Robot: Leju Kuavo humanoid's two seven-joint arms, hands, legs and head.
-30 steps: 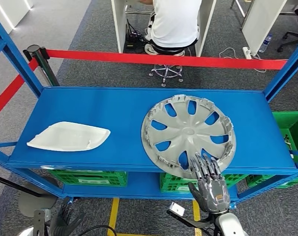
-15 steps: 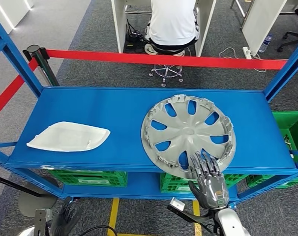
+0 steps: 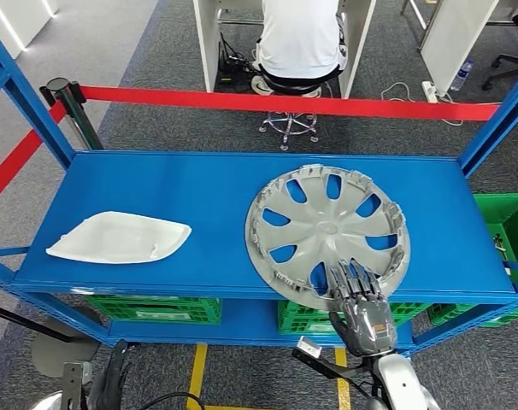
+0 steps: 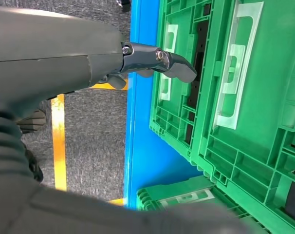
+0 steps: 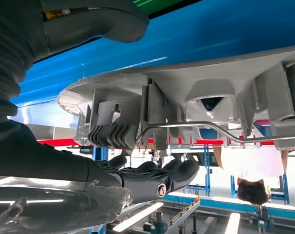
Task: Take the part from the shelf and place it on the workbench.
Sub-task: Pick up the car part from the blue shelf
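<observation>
A grey wheel cover (image 3: 327, 232) lies flat on the blue shelf (image 3: 179, 184), right of centre, its front rim jutting over the shelf's front edge. My right hand (image 3: 362, 307) is at that front rim, with its fingers (image 3: 355, 280) spread over the top of the cover. In the right wrist view the cover's ribbed rim (image 5: 146, 112) sits between the thumb (image 5: 98, 22) and the dark fingers (image 5: 164, 176), with gaps on both sides. My left hand (image 3: 111, 386) hangs low beside the shelf, holding nothing, fingers (image 4: 158, 58) extended.
A white moulded part (image 3: 118, 237) lies on the shelf's left half. Green crates (image 3: 155, 308) (image 4: 241, 107) stand on the lower shelf. A red barrier tape (image 3: 276, 102) runs behind the shelf, and a person (image 3: 302, 38) sits at a desk beyond it.
My right hand has slid a little further onto the wheel cover's front rim. My left hand has turned slightly. The cover has not moved.
</observation>
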